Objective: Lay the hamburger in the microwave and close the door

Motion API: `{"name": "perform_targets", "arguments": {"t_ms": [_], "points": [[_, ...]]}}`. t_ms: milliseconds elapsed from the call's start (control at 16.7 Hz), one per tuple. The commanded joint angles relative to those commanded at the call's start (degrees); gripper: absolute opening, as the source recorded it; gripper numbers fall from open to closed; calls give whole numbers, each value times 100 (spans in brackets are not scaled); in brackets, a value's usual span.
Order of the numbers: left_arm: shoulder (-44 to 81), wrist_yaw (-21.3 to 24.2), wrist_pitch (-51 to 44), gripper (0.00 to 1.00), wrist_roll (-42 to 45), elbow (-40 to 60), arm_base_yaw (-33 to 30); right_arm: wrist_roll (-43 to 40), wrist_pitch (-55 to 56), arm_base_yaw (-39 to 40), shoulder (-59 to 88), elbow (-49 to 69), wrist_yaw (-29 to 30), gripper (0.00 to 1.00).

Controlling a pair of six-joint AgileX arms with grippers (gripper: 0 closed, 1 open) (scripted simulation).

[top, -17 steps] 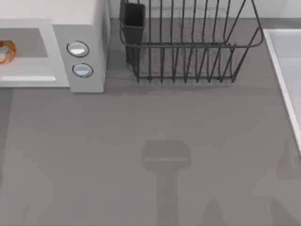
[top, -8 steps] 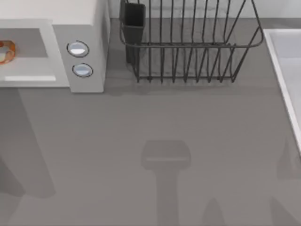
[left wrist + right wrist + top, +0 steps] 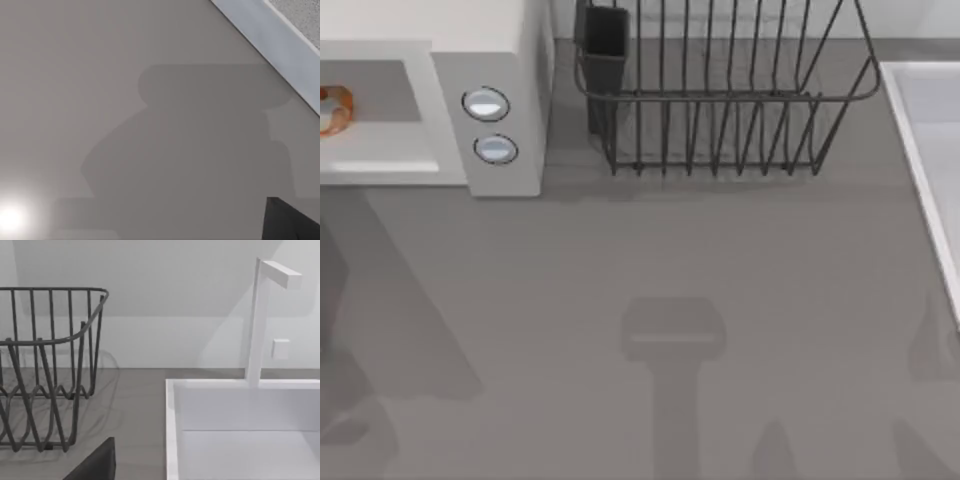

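With both arms off the top view's frame, only their shadows lay on the table (image 3: 670, 250), one broad patch at its lower left and thinner ones at its lower right. Burger (image 3: 332, 108) sat at the top view's far left edge, inside the grey opening of the microwave (image 3: 505, 60), cut off by the frame edge. Door (image 3: 380, 90) stood open, swung out past the top view's left edge; the burger showed through the open front. Two knobs (image 3: 485, 104) sat stacked on the panel right of the opening. Left gripper (image 3: 292, 222) showed as a dark corner piece in the left wrist view, hanging over bare table near the door's white frame and speckled window; clenched or released, cannot tell. Right gripper (image 3: 95, 465) showed as a dark wedge in the right wrist view, between the rack (image 3: 45, 365) and the sink (image 3: 172, 430); state likewise cannot tell. Rack stood just right of the microwave at the table's back, a dark cup (image 3: 603, 35) in its left corner. Sink took the right edge, a white tap (image 3: 257, 320) standing on its far rim.
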Motion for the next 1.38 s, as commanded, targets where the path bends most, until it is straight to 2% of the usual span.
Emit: {"name": "perform_targets", "arguments": {"t_ms": [240,720,900,1260,1380], "points": [[-842,-426,254,0,-779,-741,-815,0,0,0,0,0,0,100],[-983,-644,304,0,-1058,-898,-1097,0,0,0,0,0,0,100],[-1229,-1071,333,0,-1544,-1051,-1741,0,0,0,0,0,0,100],[-1914,-2174,418,0,-2789,-1449,-3423,0,0,0,0,0,0,100],[-2055,-2406,427,0,-3058,-1545,-3742,0,0,0,0,0,0,100]]}}
